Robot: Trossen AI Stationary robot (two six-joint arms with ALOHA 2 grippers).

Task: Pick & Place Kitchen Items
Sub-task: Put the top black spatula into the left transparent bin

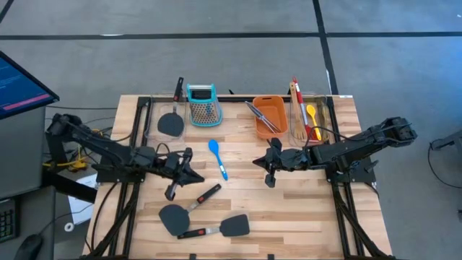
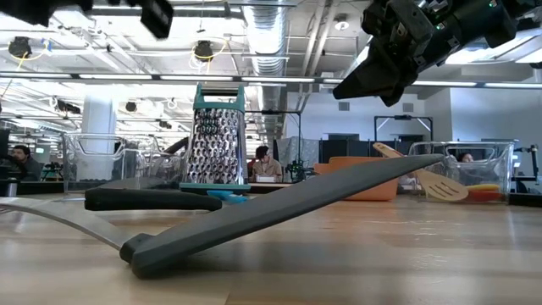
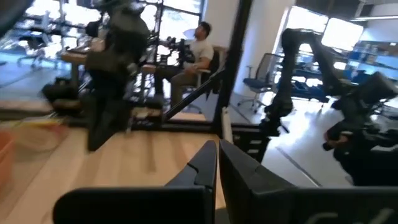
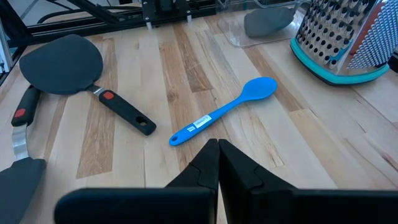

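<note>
Lying between both closed end effectors (image 1: pixel 195 175) (image 1: pixel 268 163): blue spoon (image 1: pixel 217 157).

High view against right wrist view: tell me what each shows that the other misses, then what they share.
Only the high view shows the orange tub, the silver tongs in it, the wooden turner, the yellow spoon, and the left gripper, shut and empty. Only the right wrist view shows the white label on the blue spoon's handle up close. Both show the blue spoon, the grater, a black spatula and the shut right gripper.
</note>
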